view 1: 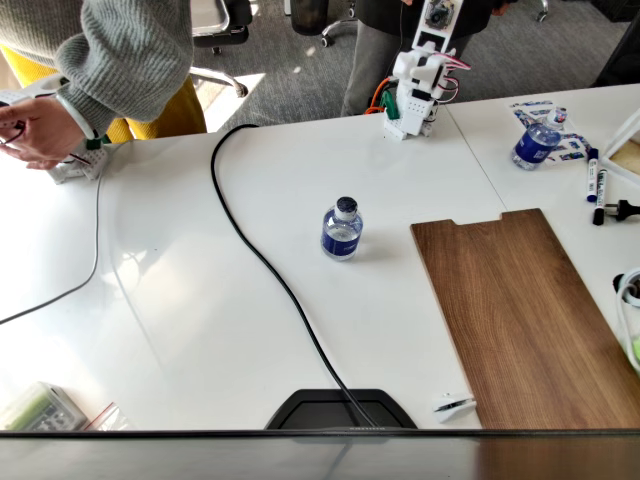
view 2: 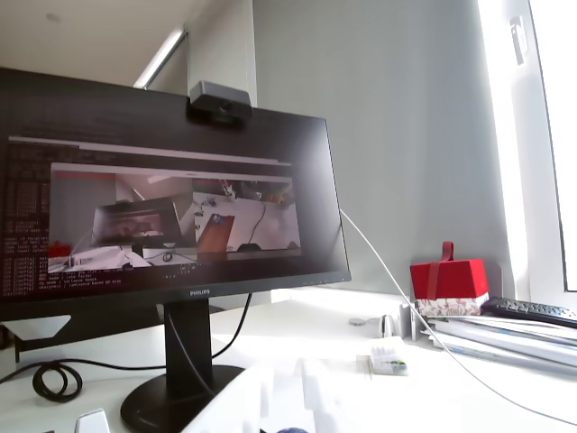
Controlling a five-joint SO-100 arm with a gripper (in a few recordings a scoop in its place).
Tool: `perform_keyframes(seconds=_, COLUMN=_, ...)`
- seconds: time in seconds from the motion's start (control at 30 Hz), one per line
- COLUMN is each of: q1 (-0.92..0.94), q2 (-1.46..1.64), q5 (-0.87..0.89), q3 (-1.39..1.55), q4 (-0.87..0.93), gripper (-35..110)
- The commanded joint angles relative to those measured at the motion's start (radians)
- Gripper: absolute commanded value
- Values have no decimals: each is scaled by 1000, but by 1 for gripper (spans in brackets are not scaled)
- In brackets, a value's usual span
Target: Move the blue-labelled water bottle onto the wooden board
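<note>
At the far edge of the white table point(view 1: 200, 300), in the fixed view, my arm point(view 1: 420, 85) sits folded upright, well away from the work. My claw point(view 1: 438, 14) is tucked up at the top of that fold, and I cannot tell from either picture how far its fingers are parted; nothing seems to be in its grip or touching it.

Further out, the blue-labelled water bottle point(view 1: 342, 230) stands upright near the middle of the table, cap up, apart from everything. Just to its right in that view lies the wooden board point(view 1: 525, 315), notched end toward my base, bare. A black cable point(view 1: 270, 265) curves past the bottle's left side toward the near edge. A second bottle point(view 1: 537, 142) stands far right, near some markers point(view 1: 592, 176).

My worry: the bottle is short and light, so a descent that is off-centre could knock it over and send it rolling. I might also reach for the wrong bottle. The cable is close enough to snag a low sweep.
</note>
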Motion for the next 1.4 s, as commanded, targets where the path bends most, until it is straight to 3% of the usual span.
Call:
perform_keyframes(seconds=0.0, q1=21, q2=11, q5=-23, q3=14, q4=2, gripper=4)
perform_keyframes(seconds=0.73, q1=25, q2=11, q5=-31, q3=14, q4=12, gripper=5)
perform_keyframes(seconds=0.9, q1=21, q2=11, q5=-5, q3=-6, q4=-20, gripper=20)
perform_keyframes(seconds=1.37, q1=12, q2=-61, q5=35, q3=-307, q4=218, gripper=26)
